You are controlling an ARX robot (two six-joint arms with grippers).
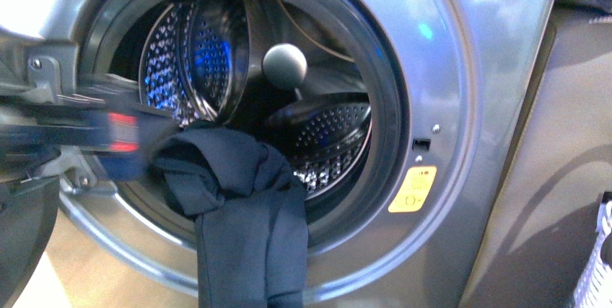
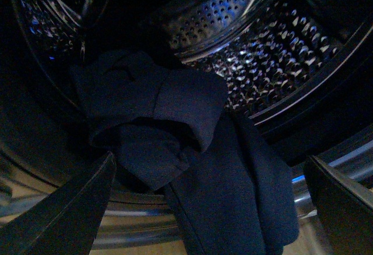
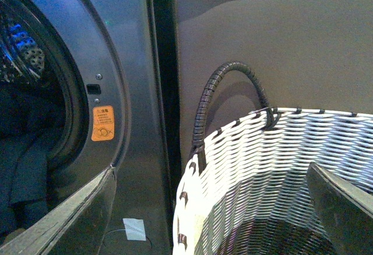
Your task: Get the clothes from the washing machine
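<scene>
The garment [image 1: 238, 207] hangs half out of the washing machine [image 1: 447, 70] porthole, at lower centre of the front view, and is not yet collected. The left gripper [image 2: 210, 159] faces it with jaws apart. The right gripper [image 3: 210, 166], also apart, hovers above the basket [image 3: 280, 144].

The left arm [image 1: 68, 129] is a blurred black bar with two red bands, while the left claw [image 2: 210, 159] and right claw [image 3: 210, 166] each show broad, flat, dark grey fingers.

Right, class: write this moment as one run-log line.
garment draped over washing machine porthole rim | left jaws open, facing garment | right jaws open over basket | garment not yet gripped
</scene>
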